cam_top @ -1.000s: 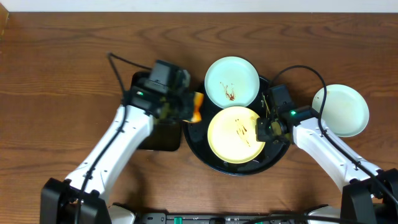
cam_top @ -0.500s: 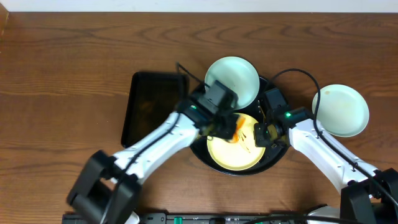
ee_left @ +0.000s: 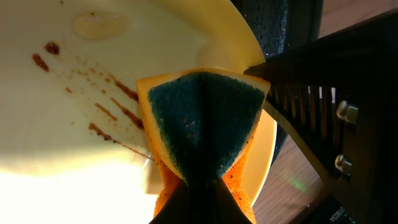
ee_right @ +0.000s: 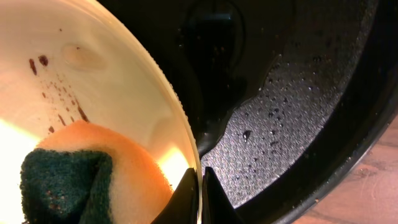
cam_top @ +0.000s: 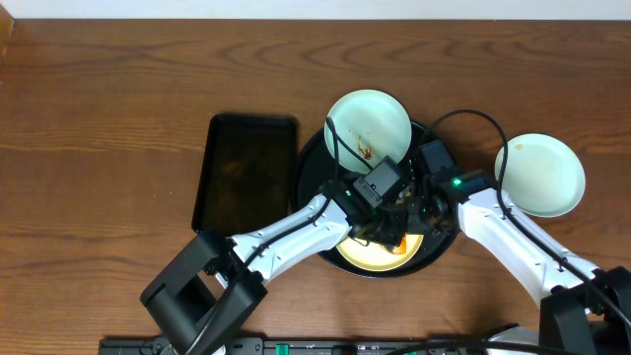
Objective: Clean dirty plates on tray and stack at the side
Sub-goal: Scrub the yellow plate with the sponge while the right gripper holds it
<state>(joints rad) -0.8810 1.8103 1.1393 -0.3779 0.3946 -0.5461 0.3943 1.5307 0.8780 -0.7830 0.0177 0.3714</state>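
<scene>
The pale yellow plate lies on the round black tray; brown smears streak it. My left gripper is shut on an orange sponge with a dark green scouring face, and the sponge presses on the plate's right part. My right gripper is shut on the yellow plate's rim, one finger on each side. A mint plate with brown smears rests on the tray's far rim. Another mint plate sits on the bare wood to the right.
A rectangular black tray lies left of the round tray. The round tray's floor is wet with droplets. Both arms cross over the tray's middle, close together. Cables arch above each wrist.
My left arm has swung right from the rectangular tray, carrying the sponge onto the yellow plate beside the right gripper. The right arm has held still on the rim.
</scene>
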